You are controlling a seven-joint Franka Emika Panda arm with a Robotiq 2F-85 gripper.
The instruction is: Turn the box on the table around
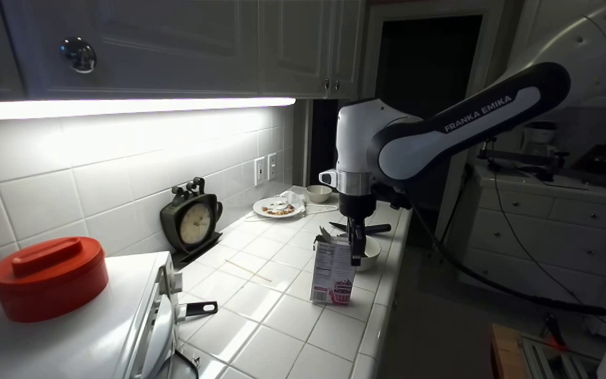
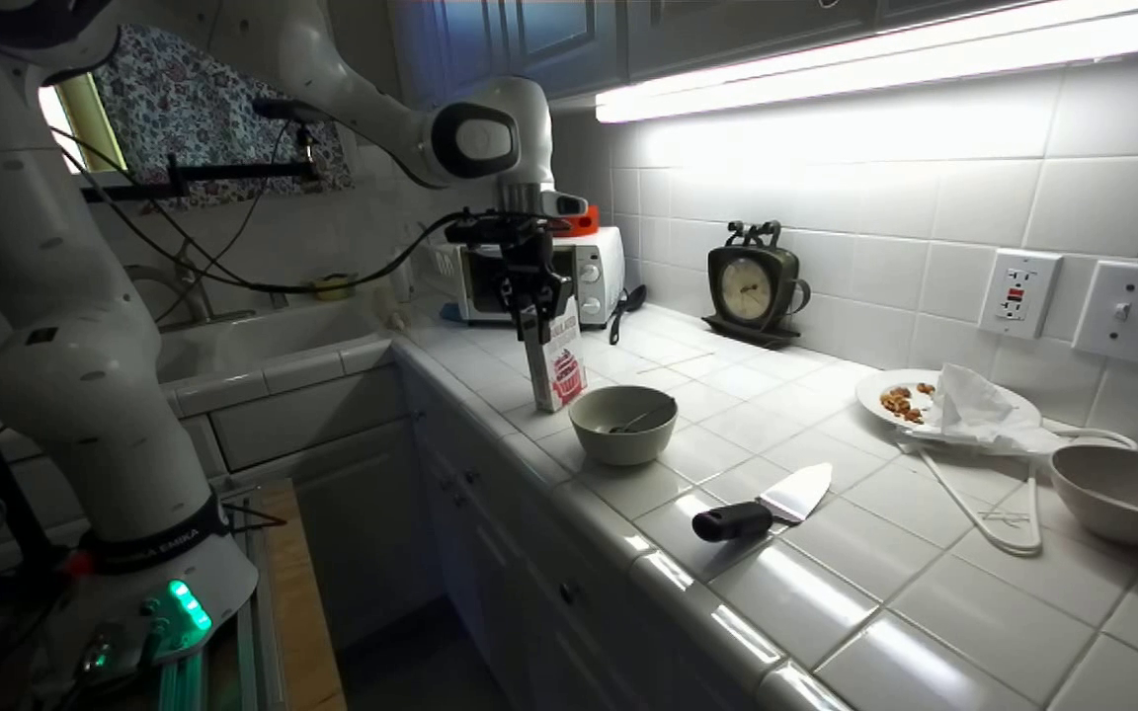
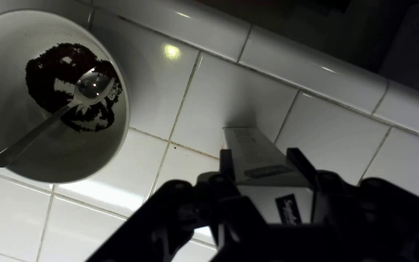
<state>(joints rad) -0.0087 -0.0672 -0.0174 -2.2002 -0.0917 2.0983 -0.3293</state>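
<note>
In an exterior view the arm [image 1: 440,139] slants down from the upper right, turns at its thick wrist [image 1: 361,139] and drops straight, so that the tool [image 3: 264,163] points down over the desk [image 1: 287,321]. In an exterior view its base [image 2: 218,583] stands beside the desk with green lights [image 2: 189,604] glowing, and the upper links rise, reach across and bend down to the tool. The tool is clamped on the box [image 1: 331,276], fingertips [image 3: 227,165] to either side of its upper part, as the wrist view shows. The box is held roughly upright, printed in red and pink, near the front edge of the desk; whether its bottom touches the desk I cannot tell. Near it but apart from it sits a bowl [image 2: 618,439] holding a spoon [image 3: 36,133] and dark crumbs [image 3: 44,80]. Past the bowl lies a cake server [image 2: 737,521], and toward the wall [image 2: 885,262] is a plate [image 2: 870,395] with food scraps [image 2: 900,403] and crumpled paper [image 2: 974,410]. A clock [image 2: 749,286] with a round dial stands by the same wall, and a red container [image 1: 50,287] sits on a toaster oven [image 1: 124,289], which is apart from the box along the desk
</note>
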